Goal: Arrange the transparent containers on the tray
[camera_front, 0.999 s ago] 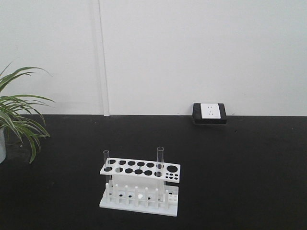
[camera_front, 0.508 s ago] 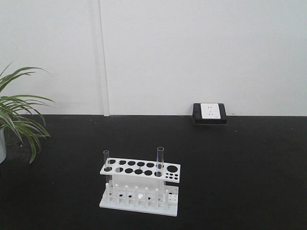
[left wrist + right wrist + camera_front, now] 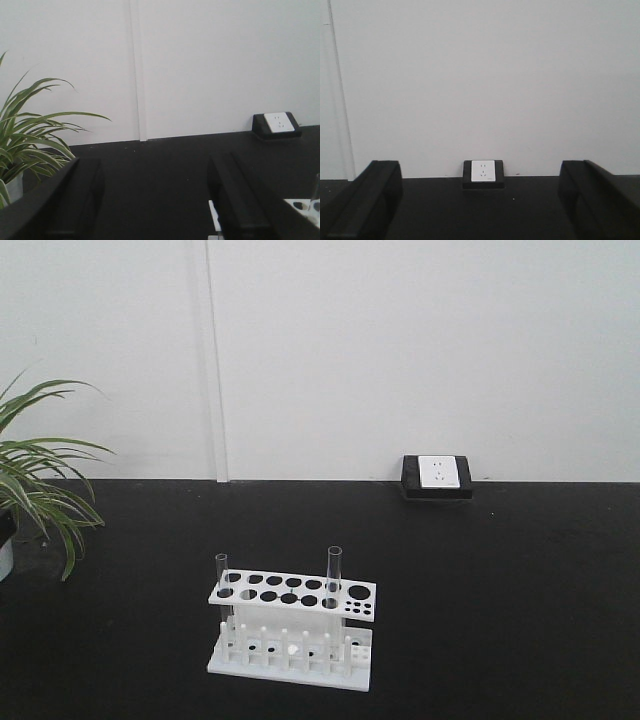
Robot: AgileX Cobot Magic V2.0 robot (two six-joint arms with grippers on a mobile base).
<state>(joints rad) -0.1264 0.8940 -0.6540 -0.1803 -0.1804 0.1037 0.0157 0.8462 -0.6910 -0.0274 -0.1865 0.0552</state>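
1. Progress is nil as far as the pictures show. The 2 clear containers, the left-end tube point(image 3: 222, 578) and the right-hand tube point(image 3: 334, 570), both stand upright in holes of the white rack point(image 3: 295, 597) on the black table point(image 3: 500, 590).
2. The yellow tray appears in none of the 3 views, so I cannot tell where it sits relative to either arm.
3. The left gripper point(image 3: 155, 200) has its jaws spread wide with nothing between them, only bare table and wall. A corner of the rack peeks in just outside its right finger, ahead and to the right. The plant point(image 3: 30, 145) lies out beyond its left finger.
4. The right gripper point(image 3: 480, 205) is likewise fully spread and empty. The socket box point(image 3: 483, 173) sits straight ahead, centred between its fingers and well apart from them. Neither the rack nor a tube shows in its view.
5. By my judgement, all the work remains: each of the 2 tubes must be grasped, drawn up out of its hole, carried over and set on the tray.
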